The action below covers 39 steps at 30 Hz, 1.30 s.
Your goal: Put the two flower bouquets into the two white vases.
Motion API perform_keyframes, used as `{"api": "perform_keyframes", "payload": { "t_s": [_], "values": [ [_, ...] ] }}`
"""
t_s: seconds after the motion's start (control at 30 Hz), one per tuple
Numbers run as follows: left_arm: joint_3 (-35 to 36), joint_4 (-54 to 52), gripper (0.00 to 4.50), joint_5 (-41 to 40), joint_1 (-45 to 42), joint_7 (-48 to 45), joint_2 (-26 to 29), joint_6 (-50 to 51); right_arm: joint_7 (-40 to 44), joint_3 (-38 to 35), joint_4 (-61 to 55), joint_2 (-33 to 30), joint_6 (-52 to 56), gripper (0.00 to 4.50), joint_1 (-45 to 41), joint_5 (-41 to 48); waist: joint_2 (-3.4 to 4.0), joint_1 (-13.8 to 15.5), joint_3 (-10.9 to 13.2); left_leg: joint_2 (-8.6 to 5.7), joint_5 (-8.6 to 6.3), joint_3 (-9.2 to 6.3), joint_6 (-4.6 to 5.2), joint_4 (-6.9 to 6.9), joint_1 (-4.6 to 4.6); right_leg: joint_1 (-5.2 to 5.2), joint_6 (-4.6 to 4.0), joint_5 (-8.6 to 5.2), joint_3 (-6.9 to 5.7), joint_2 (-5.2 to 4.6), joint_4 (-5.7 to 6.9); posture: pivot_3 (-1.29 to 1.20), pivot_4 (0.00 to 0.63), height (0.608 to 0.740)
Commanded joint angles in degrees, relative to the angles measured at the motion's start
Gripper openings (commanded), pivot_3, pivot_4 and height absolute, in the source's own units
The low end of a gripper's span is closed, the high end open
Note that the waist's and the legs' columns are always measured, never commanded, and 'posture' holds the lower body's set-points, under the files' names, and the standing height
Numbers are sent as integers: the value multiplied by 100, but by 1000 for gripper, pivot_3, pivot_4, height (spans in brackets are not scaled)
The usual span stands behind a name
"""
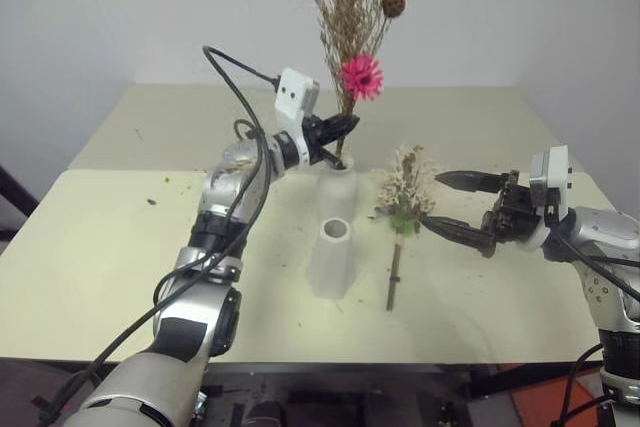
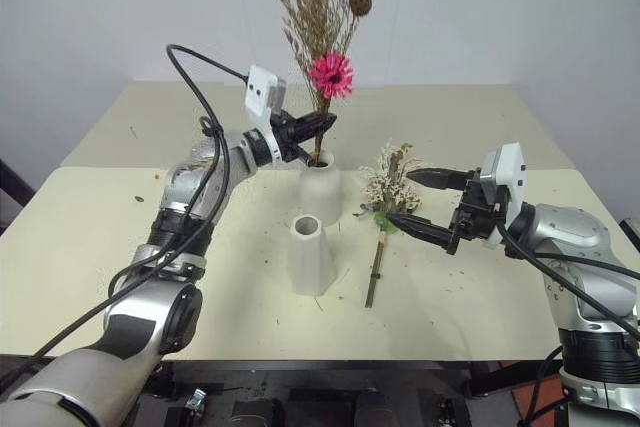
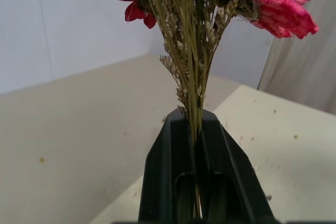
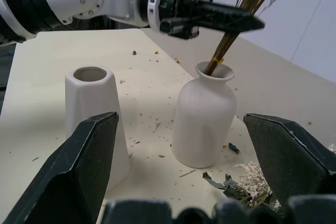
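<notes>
With your left gripper [image 1: 340, 129] clamped on the grass bouquet [image 1: 352, 7] in the bottle vase [image 1: 336, 183], release, then take your wide-open right gripper [image 1: 452, 203] to the white bouquet [image 1: 404, 195].

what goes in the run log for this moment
left gripper: shut on wispy brown grass bouquet, stems in rounded white vase | right gripper: open, empty
</notes>
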Motion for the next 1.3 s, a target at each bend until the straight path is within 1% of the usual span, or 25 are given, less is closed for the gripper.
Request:
{"api": "perform_keyframes", "payload": {
  "t_s": [0.03,0.13,0.27,0.37,0.47,0.53,0.6,0.67,0.77,0.8,0.87,0.93,1.0,1.17,1.2,1.3],
  "values": [
    [-58,-668,1122,-41,142,-96,129,267,-5,-206,-146,-109,-6,4500,-54,124,0,-2,0,0,0,0,0,0,0,0,0,0,0,0,0,0,150,740],
    [7,-1262,2084,-183,424,-81,303,712,43,-163,-75,-118,-11,4500,-94,104,0,-3,0,0,0,0,0,0,1,0,-2,1,0,0,3,0,150,740],
    [74,-2338,3426,-408,948,-190,759,1326,89,-47,61,-154,13,4500,-172,9,0,-24,0,2,0,0,0,0,4,0,-2,1,2,1,6,0,150,740],
    [281,-3027,4412,-737,1175,-241,1164,1894,-49,233,83,-296,162,4500,-199,-326,0,-9,0,2,0,0,0,1,5,0,-2,1,2,1,9,0,150,740],
    [477,-3609,4462,-1061,1425,-579,1775,2172,-104,413,124,-431,473,4500,-261,-435,1,-12,0,3,0,0,0,0,5,-1,-1,0,1,2,7,0,150,740],
    [667,-3929,4462,-1273,1670,-913,2225,2165,-285,556,148,-494,928,4500,-422,-468,1,-36,0,3,0,0,0,0,5,-1,-1,0,1,1,7,0,150,740],
    [868,-4178,4462,-1433,1972,-1287,2651,1995,-630,832,195,-574,1815,4500,-741,-551,1,-60,0,4,0,0,0,-1,6,-1,-3,0,2,1,8,0,150,740],
    [1045,-4305,4462,-1593,2193,-1554,2902,1846,-904,1157,230,-659,2766,4500,-1092,-621,2,-70,0,5,0,1,0,0,9,-1,-5,0,2,1,9,0,150,740],
    [1406,-4503,4462,-2035,2650,-2504,3525,1723,-1410,1742,747,-483,5109,4500,-2229,-567,2,-117,1,7,0,3,-1,1,8,-5,-10,-2,4,3,11,0,150,740],
    [1424,-4545,4462,-2112,2711,-2647,3635,1698,-1460,1961,903,-426,5694,4500,-2548,-551,2,-127,1,7,1,1,0,-1,6,-4,-12,-3,2,3,9,0,150,740],
    [1533,-4598,4462,-2325,2735,-2848,3793,1654,-1485,2318,1140,-372,6361,4500,-2974,-553,2,-113,1,9,0,0,0,-2,3,-9,-32,2,-2,4,10,0,150,740],
    [1590,-4635,4462,-2533,2669,-2892,3845,1705,-1502,2690,1431,-301,6817,4500,-3361,-591,2,-78,1,10,-1,-2,3,-6,-3,-10,-37,3,-7,4,4,0,150,740],
    [1625,-4689,4462,-2659,2744,-3126,3965,1650,-1488,3112,1794,-185,7173,4500,-3757,-608,2,-76,1,8,-1,-2,3,-5,-8,-11,-36,4,-7,1,0,0,150,740],
    [1562,-4804,4462,-2674,3013,-3440,4180,1467,-1466,3745,2684,111,7314,4500,-4425,-632,2,-119,1,10,-2,-1,3,-4,-6,-13,-32,3,-6,4,3,0,150,740],
    [1591,-4843,4462,-2680,3108,-3482,4212,1421,-1546,3795,2947,267,7314,4500,-4544,-702,2,-135,1,10,-2,-1,3,-4,-6,-14,-30,1,-6,5,3,0,150,740],
    [1713,-4909,4462,-2721,3327,-3542,4289,1339,-1913,3650,3787,765,7314,4500,-4836,-946,2,-182,1,13,-2,0,4,-4,-1,-15,-30,1,-4,8,7,0,150,740]
  ]
}}
